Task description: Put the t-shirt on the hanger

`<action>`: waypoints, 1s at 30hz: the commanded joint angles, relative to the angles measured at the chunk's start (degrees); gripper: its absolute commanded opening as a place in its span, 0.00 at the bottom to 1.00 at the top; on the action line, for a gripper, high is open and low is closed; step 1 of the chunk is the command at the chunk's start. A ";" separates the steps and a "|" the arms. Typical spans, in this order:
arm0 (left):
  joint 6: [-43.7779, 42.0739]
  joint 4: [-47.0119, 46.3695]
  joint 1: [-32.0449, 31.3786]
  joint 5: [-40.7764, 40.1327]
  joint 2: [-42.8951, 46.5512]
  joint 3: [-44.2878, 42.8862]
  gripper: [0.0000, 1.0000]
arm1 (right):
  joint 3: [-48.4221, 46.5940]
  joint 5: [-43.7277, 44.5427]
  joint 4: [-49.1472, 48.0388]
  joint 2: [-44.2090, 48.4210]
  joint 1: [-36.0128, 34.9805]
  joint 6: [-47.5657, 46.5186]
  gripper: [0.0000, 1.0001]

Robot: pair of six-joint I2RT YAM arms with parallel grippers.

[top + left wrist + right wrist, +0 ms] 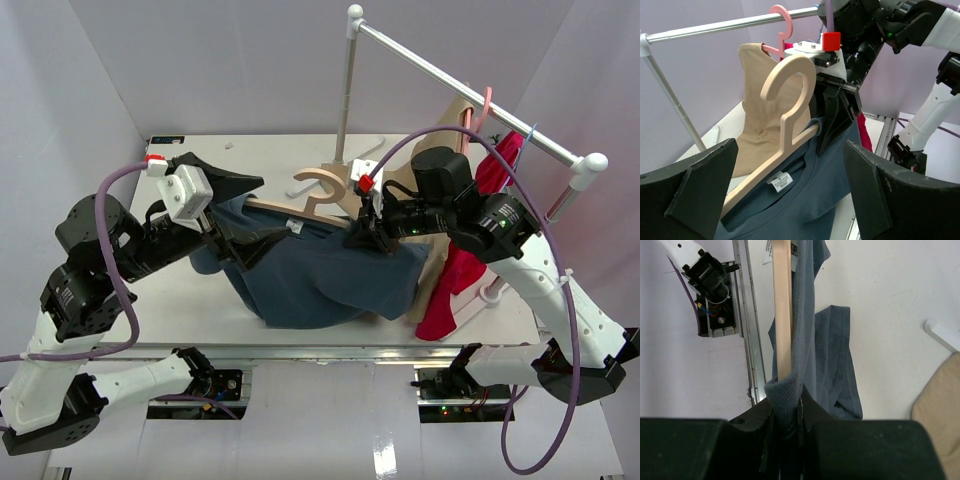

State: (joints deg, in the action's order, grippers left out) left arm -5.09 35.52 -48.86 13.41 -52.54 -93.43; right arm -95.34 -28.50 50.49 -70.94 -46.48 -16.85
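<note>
The slate-blue t-shirt (320, 275) hangs draped from the pale wooden hanger (320, 185), which is held up over the table. The hanger's arm runs inside the collar. My right gripper (358, 235) is shut on the ribbed collar at the right side, against the hanger's arm; the right wrist view shows the collar (785, 395) pinched in the gripper (790, 415) beside the wood (782, 315). My left gripper (265, 210) is wide open around the hanger's left arm and the shirt's shoulder. In the left wrist view its fingers (705, 190) stand apart, touching neither the hanger (790, 100) nor the t-shirt (805, 200).
A clothes rack with a metal rail (450, 75) stands at the back right. On it hang a tan garment (410, 190) on a pink hanger (487, 100) and a red garment (450, 290) on a thin blue hanger (528, 135). The white table (200, 300) lies below.
</note>
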 commanded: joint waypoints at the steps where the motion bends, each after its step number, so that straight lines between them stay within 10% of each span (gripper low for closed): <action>1: 3.19 2.18 0.17 -14.08 1.47 0.61 0.97 | 0.06 8.88 -6.67 1.95 -0.12 3.76 0.08; 7: 4.52 1.27 0.17 -32.26 6.31 14.19 0.89 | -14.87 19.14 -4.20 -4.11 0.52 14.14 0.08; 15: 7.79 -7.28 0.17 -37.32 13.01 31.27 0.79 | -23.55 14.41 -2.10 -5.71 0.52 16.06 0.08; 30: 6.47 -5.99 0.19 -41.29 19.94 36.74 0.81 | -28.73 10.87 5.06 -0.55 0.58 12.32 0.08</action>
State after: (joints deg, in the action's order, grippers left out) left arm 2.18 30.31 -48.86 -27.47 -34.88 -58.11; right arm -122.17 -14.34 59.00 -75.28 -46.09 -3.35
